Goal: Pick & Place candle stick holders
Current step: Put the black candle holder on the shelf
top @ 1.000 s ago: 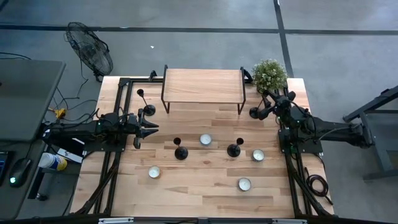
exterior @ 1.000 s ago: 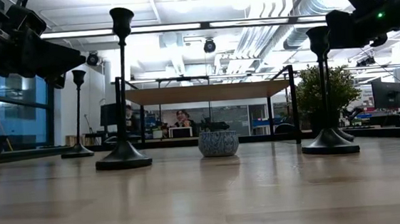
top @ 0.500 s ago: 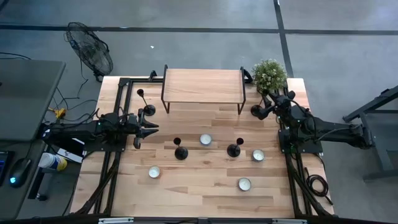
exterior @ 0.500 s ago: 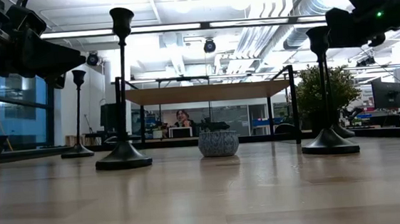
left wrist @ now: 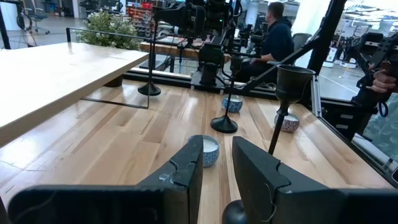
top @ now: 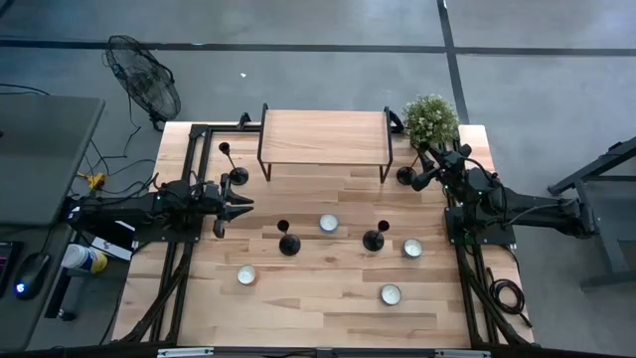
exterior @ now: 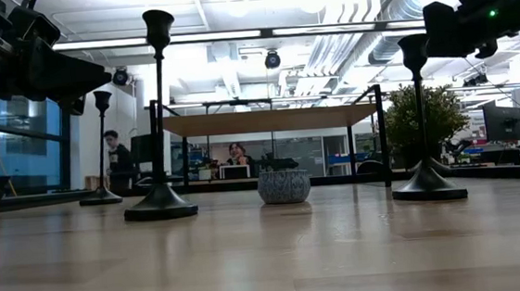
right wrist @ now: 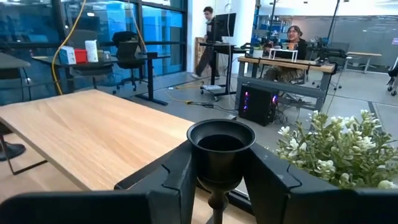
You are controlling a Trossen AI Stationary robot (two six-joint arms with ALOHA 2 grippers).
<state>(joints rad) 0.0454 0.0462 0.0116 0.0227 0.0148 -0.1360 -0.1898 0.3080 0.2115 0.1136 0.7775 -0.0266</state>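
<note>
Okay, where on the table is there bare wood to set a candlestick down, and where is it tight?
The top of the wooden riser is bare, and so is the front strip of the table past the front tealights. The middle is crowded: two candlesticks and tealights stand close together. The right gripper holds a candlestick by the plant.

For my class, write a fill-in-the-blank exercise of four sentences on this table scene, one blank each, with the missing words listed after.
1. The right claw is closed around the stem just below the ____ of a slim black metal candlestick.
2. The flat round white tealight candles on the wooden table number ____.
3. The small green potted plant stands at the table's far ____ corner.
4. The left claw holds ____.

Missing words: cup; four; right; nothing
</note>
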